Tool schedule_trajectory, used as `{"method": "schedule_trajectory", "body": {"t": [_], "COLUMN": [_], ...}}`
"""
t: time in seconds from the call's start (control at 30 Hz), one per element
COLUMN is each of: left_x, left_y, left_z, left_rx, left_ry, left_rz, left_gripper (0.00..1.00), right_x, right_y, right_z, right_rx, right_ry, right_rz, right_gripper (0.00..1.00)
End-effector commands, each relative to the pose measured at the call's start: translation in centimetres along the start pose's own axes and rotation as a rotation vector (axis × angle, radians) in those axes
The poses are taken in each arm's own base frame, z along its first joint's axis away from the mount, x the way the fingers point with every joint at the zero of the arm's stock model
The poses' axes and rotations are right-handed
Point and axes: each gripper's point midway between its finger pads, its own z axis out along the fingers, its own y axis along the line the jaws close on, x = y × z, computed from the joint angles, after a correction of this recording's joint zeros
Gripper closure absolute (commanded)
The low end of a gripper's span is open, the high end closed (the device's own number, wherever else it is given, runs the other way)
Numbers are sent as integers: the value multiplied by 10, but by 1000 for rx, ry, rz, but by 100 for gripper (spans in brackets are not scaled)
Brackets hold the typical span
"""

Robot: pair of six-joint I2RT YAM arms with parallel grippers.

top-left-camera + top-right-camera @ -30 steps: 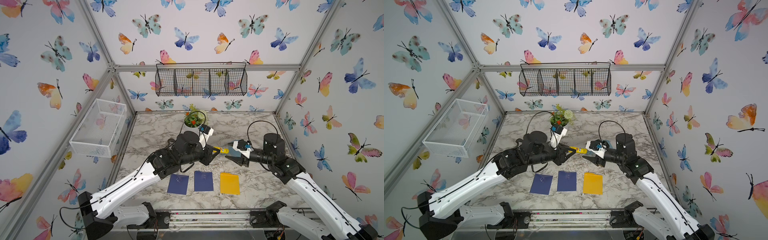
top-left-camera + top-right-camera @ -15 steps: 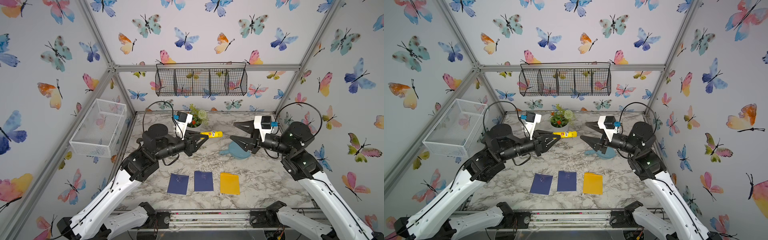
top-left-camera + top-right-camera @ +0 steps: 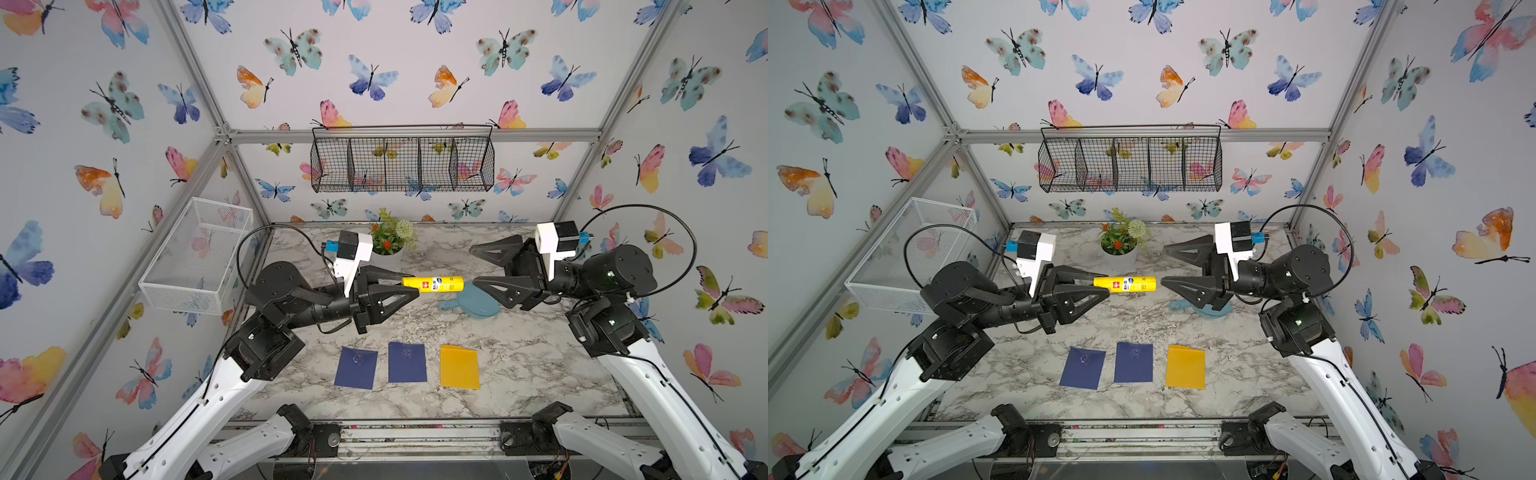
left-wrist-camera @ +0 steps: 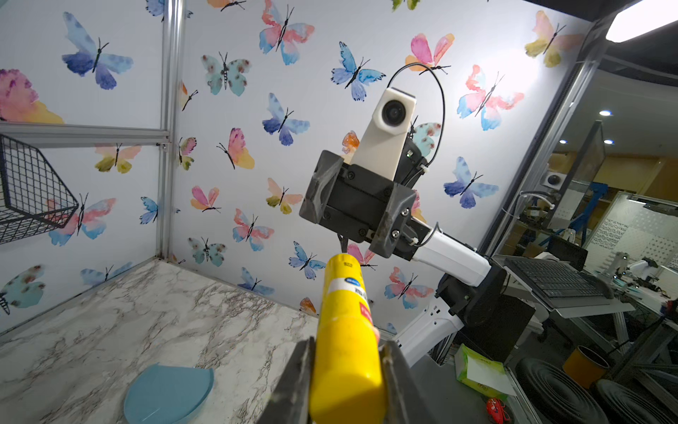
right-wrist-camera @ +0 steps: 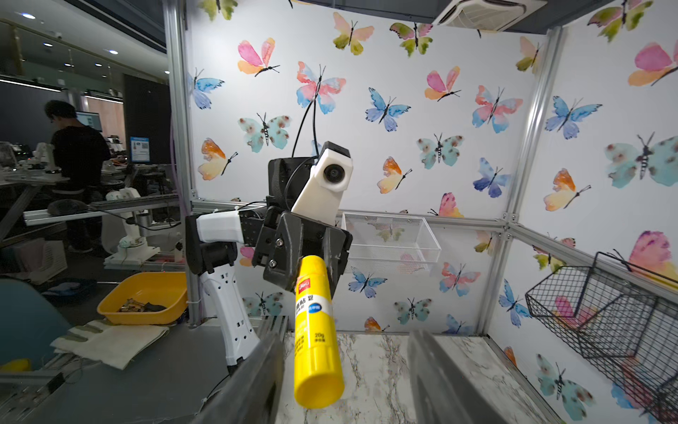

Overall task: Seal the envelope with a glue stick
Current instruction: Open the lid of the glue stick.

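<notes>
Over the last second both arms have risen higher above the tabletop and drawn apart, and the gap between them has since widened a little. The left end effector (image 3: 409, 284) pinches one end of the glue stick (image 3: 436, 284), holding it level in the air above the tabletop (image 3: 519, 357) with its free end aimed at the right end effector (image 3: 473, 266). That one is spread and empty, its tips just short of the stick. No white tip shows, so the stick seems still capped. Uncapping looks like the next step, and no glue has reached an envelope yet.
</notes>
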Motion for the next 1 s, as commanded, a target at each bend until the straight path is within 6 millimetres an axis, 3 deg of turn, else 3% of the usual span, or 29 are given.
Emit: {"method": "schedule_trajectory", "body": {"t": [0.0, 0.37, 0.97], "left_x": [-14, -24, -31], "left_y": [-18, -5, 2], "left_z": [-2, 7, 16], "left_rx": [77, 47, 40], "left_ry": [-42, -92, -105], "left_rz": [83, 119, 117], "left_gripper": [95, 97, 98], "right_x": [-1, 9, 21], "right_y": [15, 10, -10], "right_z": [2, 5, 13], "right_rx": [-112, -138, -128], "right_ry": [0, 10, 14], "right_rz": [19, 51, 145], "right_gripper": [41, 43, 56]}}
